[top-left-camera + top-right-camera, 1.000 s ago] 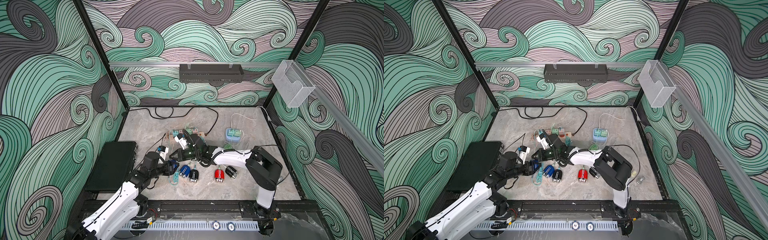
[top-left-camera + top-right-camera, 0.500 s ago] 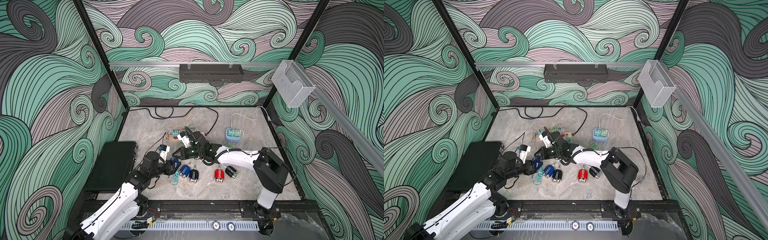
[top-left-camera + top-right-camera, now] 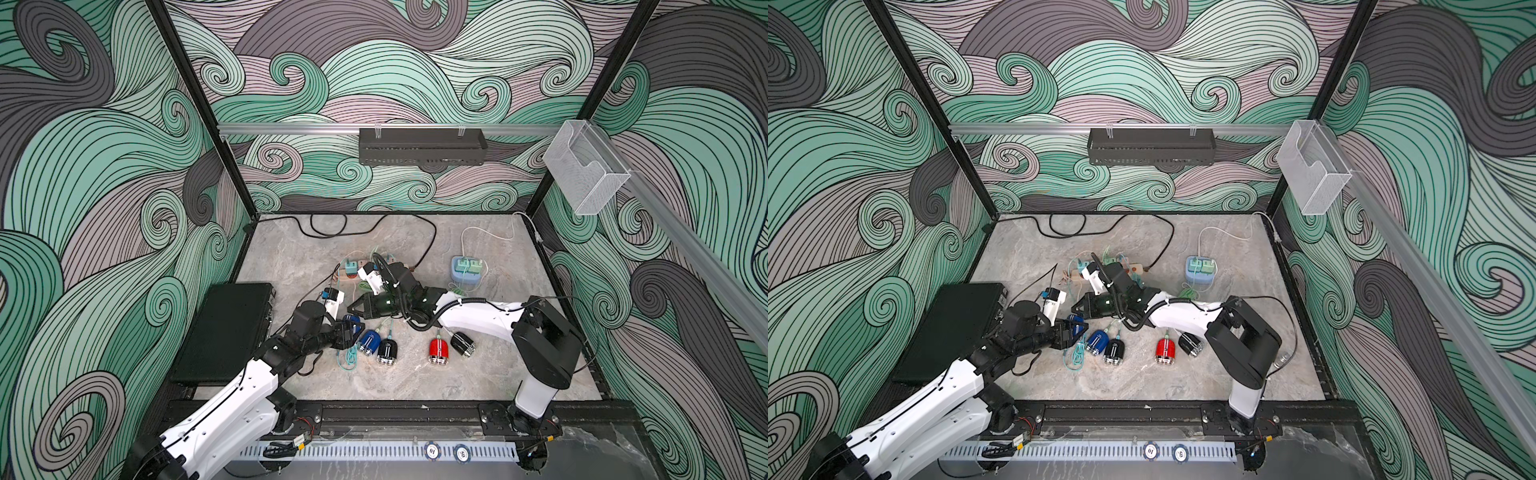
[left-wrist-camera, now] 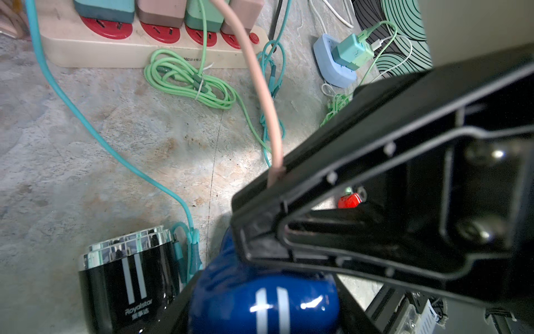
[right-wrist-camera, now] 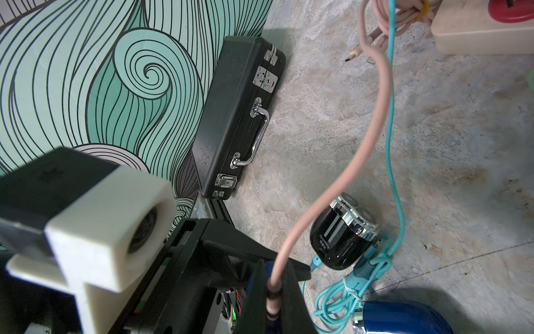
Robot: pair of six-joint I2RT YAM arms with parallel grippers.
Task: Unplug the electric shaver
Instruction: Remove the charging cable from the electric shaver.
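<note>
in both top views the left gripper (image 3: 350,328) sits left of centre in the lower half of the frame, clamped on the blue shaver (image 3: 353,321), just right of the black case (image 3: 224,332). whether the shaver touches the table (image 3: 415,374) i cannot tell. the right gripper (image 3: 354,309) reaches in from the right and meets it tip to tip, pinched tight on the end of the pink cable (image 4: 260,86) right at the shaver. the left wrist view shows its tip touching the shaver's blue body. whether the plug is in or out of its socket i cannot tell. the cable curves away to the plugs on the power strip (image 4: 115,49). a second blue shaver (image 3: 369,341) and a black shaver (image 3: 387,350) lie just beside the held one, lower right of it.
</note>
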